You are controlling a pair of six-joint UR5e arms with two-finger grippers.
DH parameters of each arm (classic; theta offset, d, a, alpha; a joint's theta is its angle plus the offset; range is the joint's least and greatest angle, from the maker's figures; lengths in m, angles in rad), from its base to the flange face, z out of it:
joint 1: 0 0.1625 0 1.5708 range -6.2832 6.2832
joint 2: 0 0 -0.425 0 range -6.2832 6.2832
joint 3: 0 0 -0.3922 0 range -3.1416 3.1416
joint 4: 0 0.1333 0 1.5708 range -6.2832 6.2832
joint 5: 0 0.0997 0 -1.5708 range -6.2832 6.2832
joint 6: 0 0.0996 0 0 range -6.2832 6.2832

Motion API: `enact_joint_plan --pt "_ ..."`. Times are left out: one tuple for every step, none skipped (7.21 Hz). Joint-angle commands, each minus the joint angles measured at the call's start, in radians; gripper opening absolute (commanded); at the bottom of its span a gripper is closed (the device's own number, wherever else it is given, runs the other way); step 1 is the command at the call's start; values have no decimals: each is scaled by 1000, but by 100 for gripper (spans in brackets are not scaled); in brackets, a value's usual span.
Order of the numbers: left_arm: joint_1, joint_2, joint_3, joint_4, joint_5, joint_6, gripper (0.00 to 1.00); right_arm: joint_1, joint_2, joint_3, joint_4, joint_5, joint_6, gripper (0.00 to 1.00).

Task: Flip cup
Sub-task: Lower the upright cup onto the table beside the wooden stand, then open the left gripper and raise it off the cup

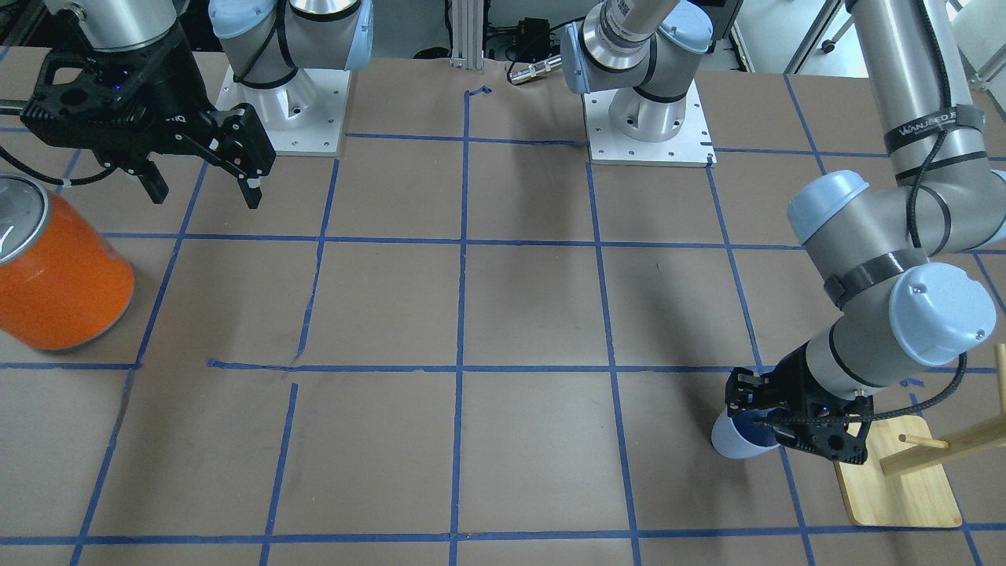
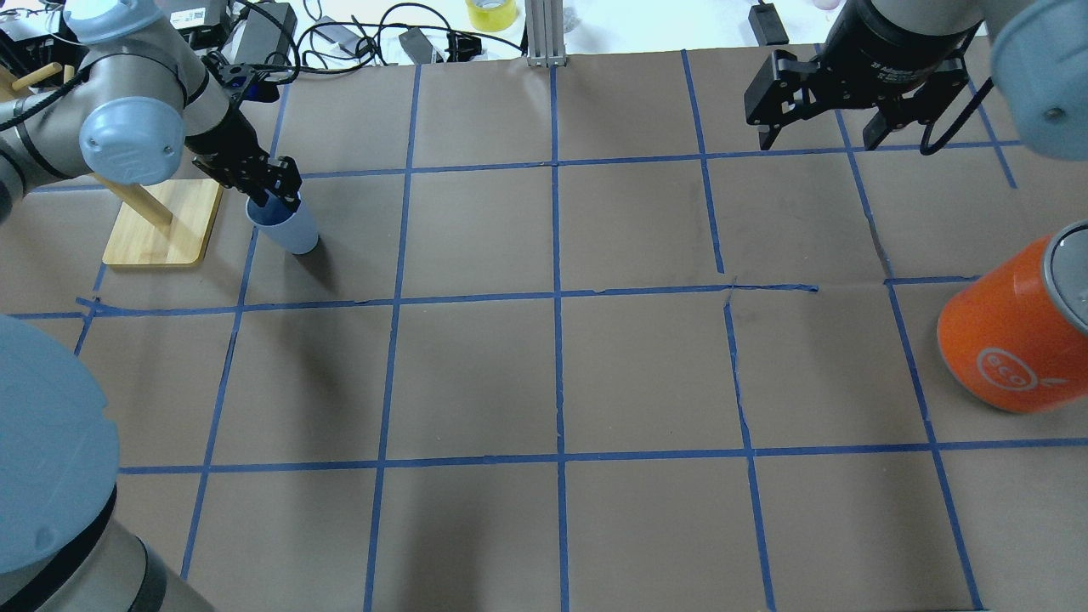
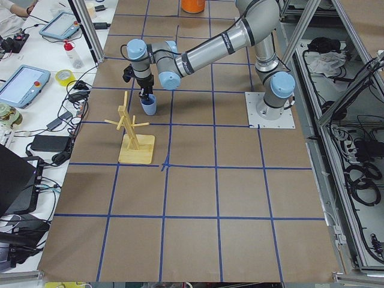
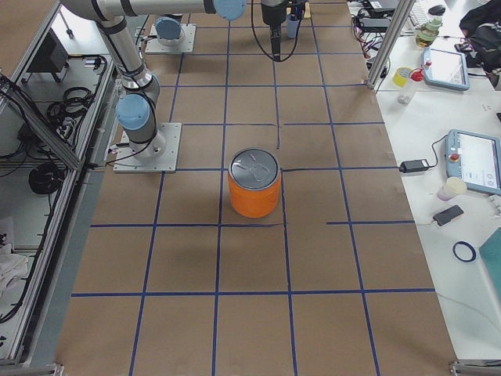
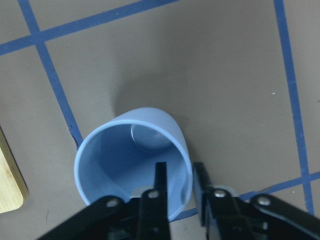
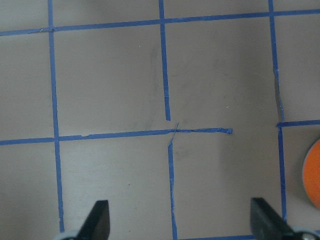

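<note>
On L wrist cam: L gripper [image 5: 179, 168] astride cup [image 5: 125, 155] rim.

Cup [image 5: 125, 160]: one, pale blue, no handle; orange can [image 2: 1011, 340]: one, with one silver lid; wooden peg rack [image 3: 128, 123]: one, standing on one flat wooden base, pegs too small to count; robot arms: two, namely the left arm [image 2: 127, 110] and the right arm [image 2: 901, 25]; grippers: two, namely the left gripper [image 5: 179, 175] and the right gripper [image 2: 818, 143], each with two fingers, four fingers in all; white mounting plates [image 1: 322, 134]: two, one under each arm; touch-screen pendants [image 4: 477, 160] on the side bench: two; yellow tape roll [image 2: 490, 13]: one; blue tape roll [image 4: 464, 251]: one; bench cables: too tangled to count.
</note>
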Motion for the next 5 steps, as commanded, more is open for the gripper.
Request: enact_joint_plan --pt "-5 33 0 -7 0 -17 96 0 0 0 1 0 0 100" --pt "-11 56 -2 -19 6 -18 100 0 0 0 1 0 0 100" --pt "-23 97 7 -100 13 -68 100 0 0 0 1 -2 -2 100" --pt "-50 153 4 -149 13 -198 100 0 0 -2 1 -2 -2 100" --pt "-114 205 6 -203 14 -304 100 0 0 0 1 0 0 100"
